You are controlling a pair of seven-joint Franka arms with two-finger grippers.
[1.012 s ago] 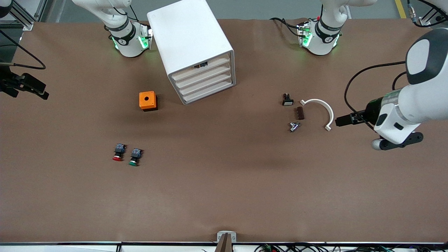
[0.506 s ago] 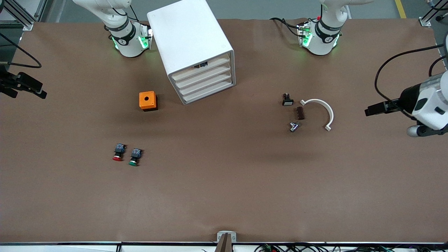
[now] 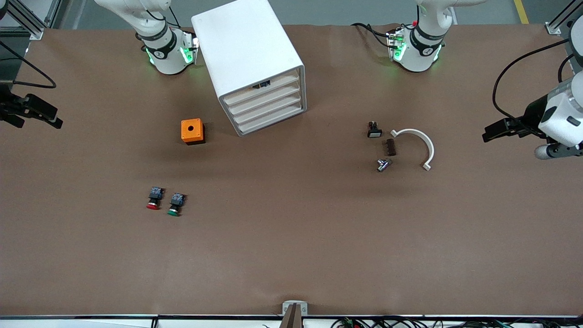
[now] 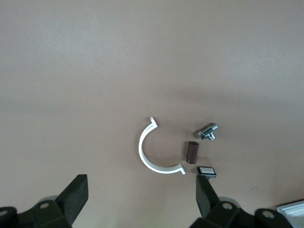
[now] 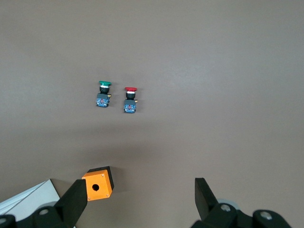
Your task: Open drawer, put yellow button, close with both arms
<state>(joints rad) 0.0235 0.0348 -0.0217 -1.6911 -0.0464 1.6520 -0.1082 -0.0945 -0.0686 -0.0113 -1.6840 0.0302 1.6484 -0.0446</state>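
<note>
The white cabinet [image 3: 246, 45] stands near the robots' bases. Its top drawer [image 3: 255, 92] sits flush with the three lower ones. A small dark and orange bit [image 3: 262, 84] shows in the gap above that drawer's front. I cannot tell whether it is the yellow button, and no yellow button lies on the table. My left gripper [image 3: 489, 134] is open and empty in the air at the left arm's end of the table; its own view [image 4: 141, 187] shows its fingers wide apart. My right gripper [image 3: 52, 119] is open and empty at the right arm's end [image 5: 140, 190].
An orange box [image 3: 192, 131] with a hole lies beside the cabinet. A red-capped button [image 3: 154, 199] and a green-capped button [image 3: 175, 204] lie nearer the front camera. A white half-ring [image 3: 416, 143], a brown block [image 3: 390, 147], a metal fitting [image 3: 383, 164] and a black switch [image 3: 374, 130] lie toward the left arm's end.
My left arm has drawn back from beside the white half-ring toward its end of the table. The right gripper has hardly moved.
</note>
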